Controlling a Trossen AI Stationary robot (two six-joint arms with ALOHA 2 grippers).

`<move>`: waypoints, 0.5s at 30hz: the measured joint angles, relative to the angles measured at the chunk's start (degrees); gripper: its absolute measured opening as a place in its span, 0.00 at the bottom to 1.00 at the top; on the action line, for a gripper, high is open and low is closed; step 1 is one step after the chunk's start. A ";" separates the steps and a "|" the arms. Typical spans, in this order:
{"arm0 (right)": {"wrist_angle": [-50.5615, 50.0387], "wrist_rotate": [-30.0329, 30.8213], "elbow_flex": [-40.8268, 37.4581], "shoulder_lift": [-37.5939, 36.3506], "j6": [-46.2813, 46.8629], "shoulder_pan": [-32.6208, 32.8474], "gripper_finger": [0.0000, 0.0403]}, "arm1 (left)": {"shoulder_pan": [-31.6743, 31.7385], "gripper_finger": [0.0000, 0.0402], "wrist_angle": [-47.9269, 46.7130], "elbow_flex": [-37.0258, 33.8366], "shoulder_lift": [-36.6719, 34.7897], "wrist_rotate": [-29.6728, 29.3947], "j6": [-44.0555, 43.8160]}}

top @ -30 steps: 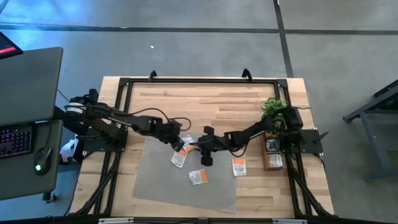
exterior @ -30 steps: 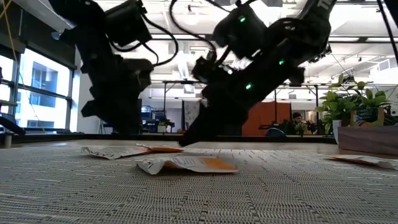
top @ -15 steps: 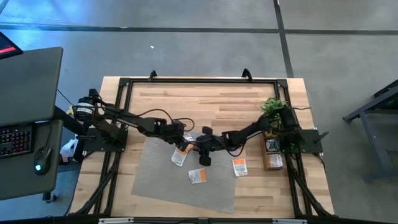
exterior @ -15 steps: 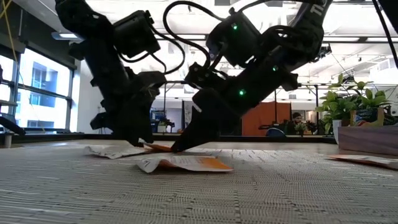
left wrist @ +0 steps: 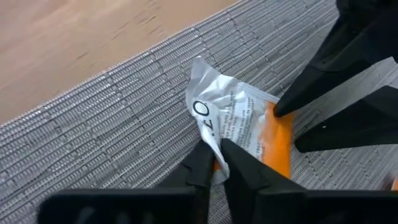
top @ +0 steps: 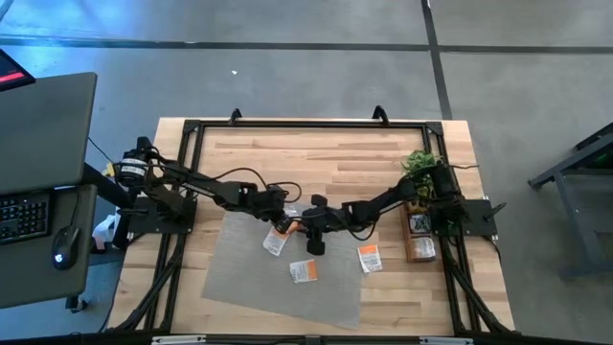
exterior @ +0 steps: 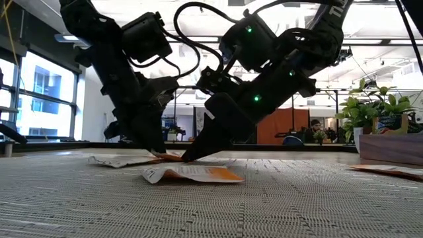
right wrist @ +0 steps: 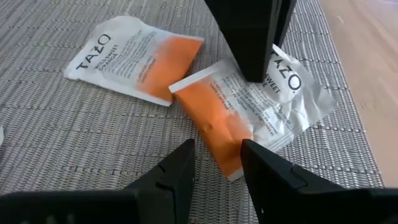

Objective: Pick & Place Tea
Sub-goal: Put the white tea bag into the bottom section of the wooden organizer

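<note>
From above, both grippers meet mid-frame over the grey mat on the table. In the left wrist view, the left gripper pinches its fingers on a crumpled white-and-orange tea sachet at centre. In the right wrist view, the right gripper fingers stand apart, empty, around that sachet's orange end at lower centre.

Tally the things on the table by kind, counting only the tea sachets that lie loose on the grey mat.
White-and-orange tea sachets on the mat: 3
Grey mat: 1
Potted plant: 1
Wooden tray: 1
Total: 6
</note>
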 joint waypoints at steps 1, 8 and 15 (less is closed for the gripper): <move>0.21 -0.03 -0.02 0.00 0.00 0.00 0.32 | -0.01 0.04 0.12 0.00 0.00 0.06 0.00; -2.27 -3.13 -0.31 -4.22 0.44 0.00 0.32 | -0.02 0.03 -0.28 1.03 -1.54 1.56 3.40; -10.18 -1.46 -0.17 -17.34 -2.47 0.02 0.32 | -0.65 0.01 -0.29 6.28 -1.70 6.58 20.49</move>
